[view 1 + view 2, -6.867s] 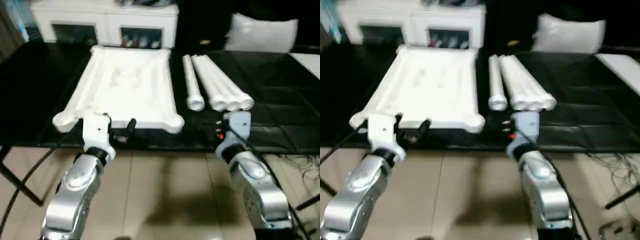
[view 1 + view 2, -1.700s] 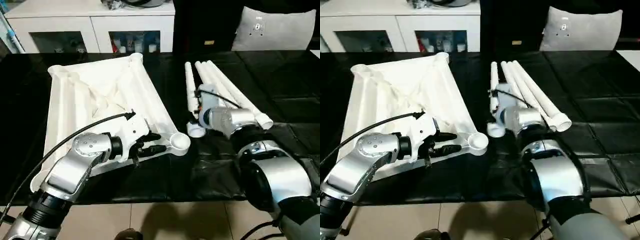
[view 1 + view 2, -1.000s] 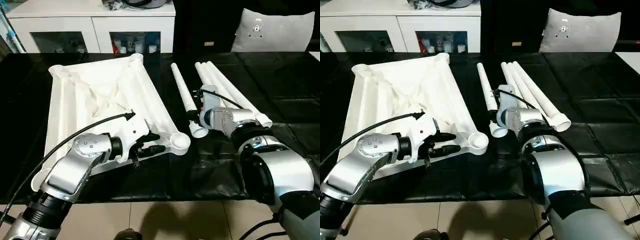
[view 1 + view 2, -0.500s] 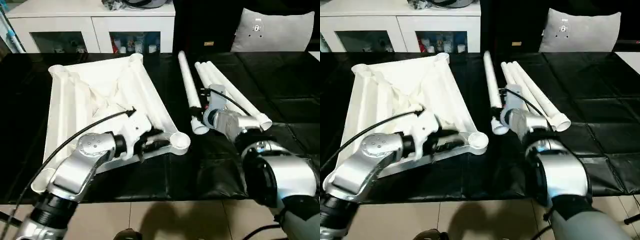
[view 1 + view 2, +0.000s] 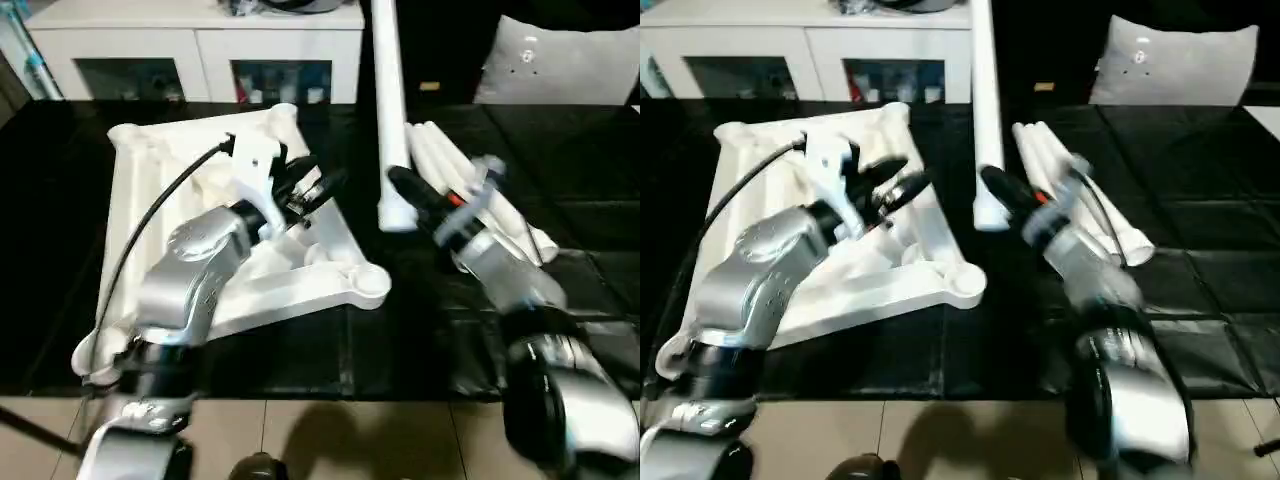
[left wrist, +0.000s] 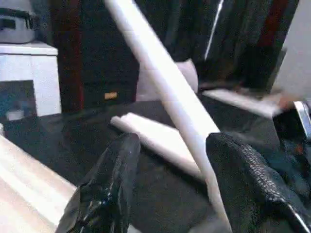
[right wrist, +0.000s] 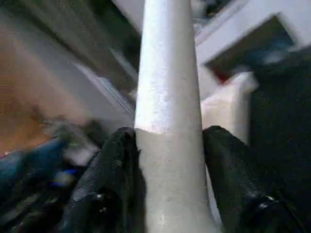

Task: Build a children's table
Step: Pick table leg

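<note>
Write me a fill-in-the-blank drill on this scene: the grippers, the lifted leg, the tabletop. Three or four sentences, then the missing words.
1. The right gripper is shut on one white ____ of the children's table.
2. That held leg stands nearly ____, its wide end down.
3. The left gripper, fingers open, hovers over the ribbed ____.
4. ____ more legs lie side by side on the black work table.

Missing words: leg; upright; tabletop; Three

The right gripper (image 7: pixel 167 194) clamped a leg (image 5: pixel 388 110) upright; the left gripper (image 6: pixel 170 184) hung raised, fingers spread apart.
</note>
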